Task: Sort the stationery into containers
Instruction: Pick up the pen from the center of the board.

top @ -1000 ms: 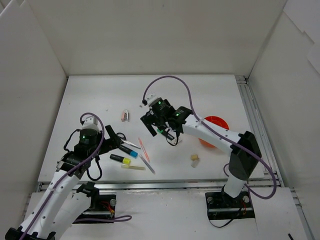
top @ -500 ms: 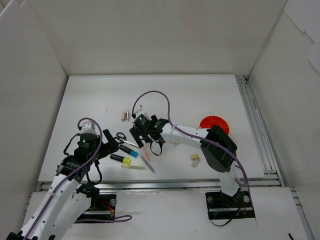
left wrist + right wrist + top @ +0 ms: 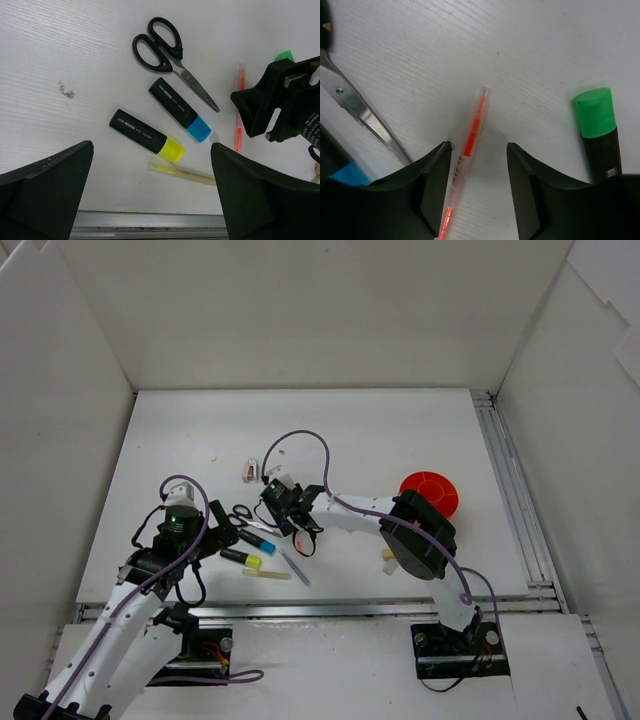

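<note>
My right gripper [image 3: 480,146] is down at the table, open, its jaws narrowed to either side of a thin orange pen [image 3: 472,130]; the pen lies close against the left finger. A green-tipped highlighter [image 3: 600,130] lies just to its right. My left gripper [image 3: 152,148] hangs wide open above a yellow-tipped highlighter [image 3: 145,137], a blue-tipped highlighter [image 3: 180,109] and a pale yellow pen [image 3: 187,172], holding nothing. The round orange-red pot [image 3: 430,490] stands at the right, behind the right arm's elbow.
Black-handled scissors [image 3: 167,52] lie beside the highlighters, their blade [image 3: 360,112] just left of my right gripper. A pinkish clip [image 3: 249,470] lies farther back. A beige eraser [image 3: 388,558] and a grey-blue pen [image 3: 295,567] lie near the table's front rail.
The right gripper moved left and down from near the green-tipped highlighter onto the orange pen, and its jaws narrowed around it. The left arm barely moved.
</note>
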Available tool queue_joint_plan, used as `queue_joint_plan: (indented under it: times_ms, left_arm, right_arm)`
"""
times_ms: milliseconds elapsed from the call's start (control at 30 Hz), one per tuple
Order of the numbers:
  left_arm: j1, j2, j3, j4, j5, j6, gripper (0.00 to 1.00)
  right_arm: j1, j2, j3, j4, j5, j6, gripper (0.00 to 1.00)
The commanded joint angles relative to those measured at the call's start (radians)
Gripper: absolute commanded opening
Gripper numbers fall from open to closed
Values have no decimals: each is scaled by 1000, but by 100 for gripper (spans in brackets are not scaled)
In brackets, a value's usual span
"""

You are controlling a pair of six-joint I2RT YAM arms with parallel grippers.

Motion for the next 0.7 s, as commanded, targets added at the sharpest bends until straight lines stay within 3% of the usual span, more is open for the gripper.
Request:
queue_joint_plan:
  times_ms: [0, 33, 200, 233, 300, 533, 633, 667]
  left_arm:
    - [0, 8, 13, 29, -25, -11, 100]
    - [0, 11, 15, 30, -23, -10, 99]
    - [0, 19, 15, 39, -17, -5, 100]
    - [0, 19, 15, 39, -15, -5, 99]
    - [0, 17, 15, 41, -15, -5, 99]
    - [0, 17, 16, 44, -8, -4, 100]
    - [0, 17, 19, 44, 0, -4, 100]
    - [0, 19, 18, 47, 6, -2, 99]
  right_arm:
    - [5, 2, 30, 18, 75, 32, 44]
    - [5, 7, 32, 16, 72, 32, 35]
    - [5, 21, 38, 22, 53, 30, 16]
    - [3, 22, 38, 24, 49, 33, 6]
    - [5, 13, 32, 32, 35, 29, 0]
    - [-14, -88, -45, 137, 7, -13, 0]
    - [-47, -235, -201, 365, -20, -52, 0]
    - [-67, -278, -256, 521, -36, -68, 0]
